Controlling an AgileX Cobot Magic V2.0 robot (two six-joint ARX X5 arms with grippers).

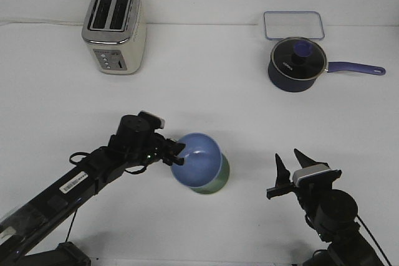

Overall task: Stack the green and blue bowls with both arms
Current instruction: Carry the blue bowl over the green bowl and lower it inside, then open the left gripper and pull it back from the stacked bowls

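1. Blue bowl point(196, 163) sits tilted in green bowl point(219, 180), mid-tabletop point(206, 98).
2. Left tool point(176, 152) pinches the blue rim's left edge; the bowls lie to its right.
3. Right tool point(291, 167) spread wide, empty, well apart to the bowls' right.

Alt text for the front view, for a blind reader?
The left tool grips the rim of a blue bowl, tilted into a green bowl on a white table. The right tool is open and empty nearby; a toaster and lidded saucepan stand behind.
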